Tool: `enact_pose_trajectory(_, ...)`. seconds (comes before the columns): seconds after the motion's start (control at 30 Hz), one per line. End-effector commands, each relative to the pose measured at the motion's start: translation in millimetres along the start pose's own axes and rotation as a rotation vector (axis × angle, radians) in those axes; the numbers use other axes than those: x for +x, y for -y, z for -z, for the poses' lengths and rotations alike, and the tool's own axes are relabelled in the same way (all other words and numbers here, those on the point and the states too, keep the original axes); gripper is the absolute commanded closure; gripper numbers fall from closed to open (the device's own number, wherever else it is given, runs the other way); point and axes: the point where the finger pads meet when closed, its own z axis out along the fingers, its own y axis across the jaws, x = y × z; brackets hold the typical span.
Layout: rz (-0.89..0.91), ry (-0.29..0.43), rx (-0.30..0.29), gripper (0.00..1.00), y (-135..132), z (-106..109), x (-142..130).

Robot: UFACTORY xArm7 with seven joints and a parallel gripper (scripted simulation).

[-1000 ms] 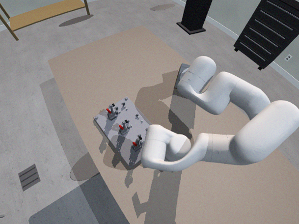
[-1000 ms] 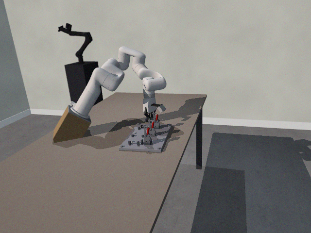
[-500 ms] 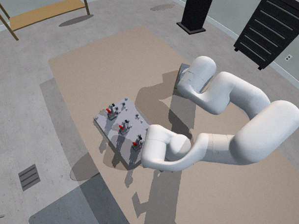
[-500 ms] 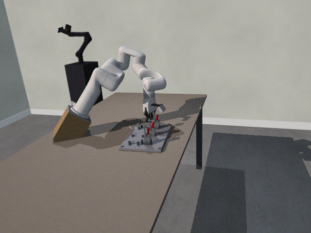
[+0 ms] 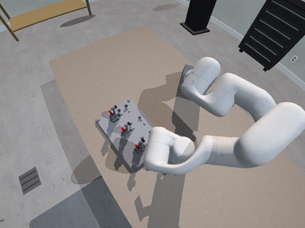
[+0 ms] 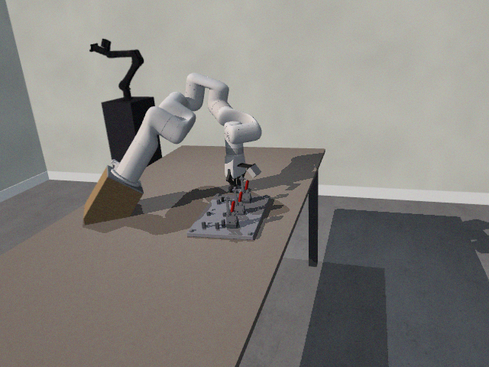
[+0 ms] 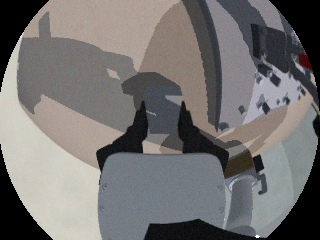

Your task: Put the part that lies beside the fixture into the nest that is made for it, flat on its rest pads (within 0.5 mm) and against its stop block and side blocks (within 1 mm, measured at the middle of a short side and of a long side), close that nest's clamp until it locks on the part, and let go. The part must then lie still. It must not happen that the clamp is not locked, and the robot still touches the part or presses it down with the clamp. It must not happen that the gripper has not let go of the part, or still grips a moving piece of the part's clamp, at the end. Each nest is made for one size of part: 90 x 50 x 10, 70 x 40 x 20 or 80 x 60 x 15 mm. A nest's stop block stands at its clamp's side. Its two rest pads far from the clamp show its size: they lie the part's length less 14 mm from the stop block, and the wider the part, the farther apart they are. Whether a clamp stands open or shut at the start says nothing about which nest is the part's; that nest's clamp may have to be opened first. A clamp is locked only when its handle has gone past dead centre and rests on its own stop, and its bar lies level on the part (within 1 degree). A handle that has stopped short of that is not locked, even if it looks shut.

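The part (image 7: 164, 112) is a dark blue-grey rectangular block, seen in the wrist view between the fingers. My gripper (image 7: 163, 108) (image 6: 235, 188) is shut on it, low over the table beside the fixture's end. In the top view the arm hides gripper and part. The fixture plate (image 5: 133, 110) (image 6: 243, 233) (image 7: 232, 65) carries three nests in a row. Their clamps have red handles: one at the end away from the gripper (image 5: 110, 112) (image 6: 232, 206), a middle one (image 5: 123, 129) (image 6: 240, 196), and one nearest the gripper (image 5: 137, 146) (image 6: 247, 184). The clamp bars appear raised; their exact angles are unclear.
The fixture lies on the brown table (image 5: 97, 59) (image 6: 137, 276), near one long edge. The arm's slanted base block (image 6: 112, 201) stands across the table from it. Small blocks and pads (image 5: 140, 118) (image 6: 203, 225) stand up from the plate. The arm's shadow covers the part's surroundings.
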Motion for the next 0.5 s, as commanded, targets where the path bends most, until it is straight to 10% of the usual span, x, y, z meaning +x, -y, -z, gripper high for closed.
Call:
enact_pose_trajectory(0.0,-0.001,-0.001,0.002,1.00,0.4,0.8,0.6)
enact_pose_trajectory(0.47,-0.001,-0.001,0.002,1.00,0.4,6.8,0.6)
